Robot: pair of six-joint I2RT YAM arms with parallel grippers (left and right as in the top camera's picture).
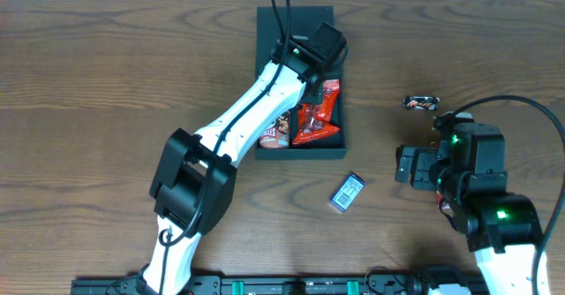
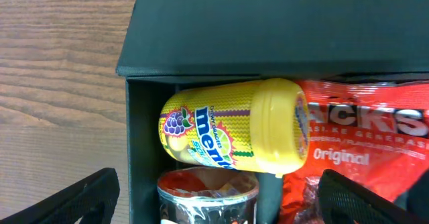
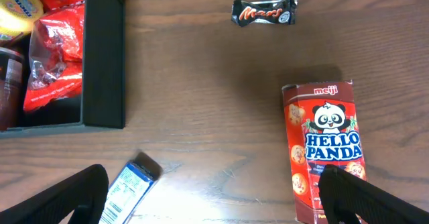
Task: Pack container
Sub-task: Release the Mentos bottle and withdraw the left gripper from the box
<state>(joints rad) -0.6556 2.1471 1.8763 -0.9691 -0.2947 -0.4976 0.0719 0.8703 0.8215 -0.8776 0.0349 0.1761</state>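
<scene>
The container is a dark square box at the table's middle, its flap lid standing open at the far side. Inside lie a yellow Mentos bottle, a red snack packet and a round can. My left gripper hangs open over the box's far end, above the can, holding nothing; in the overhead view the left gripper covers part of the contents. My right gripper is open over bare table to the right of the container, empty.
A red Hello Panda box lies by the right gripper's right finger. A small blue pack lies by its left finger, also seen on the table. A Mars bar lies farther back.
</scene>
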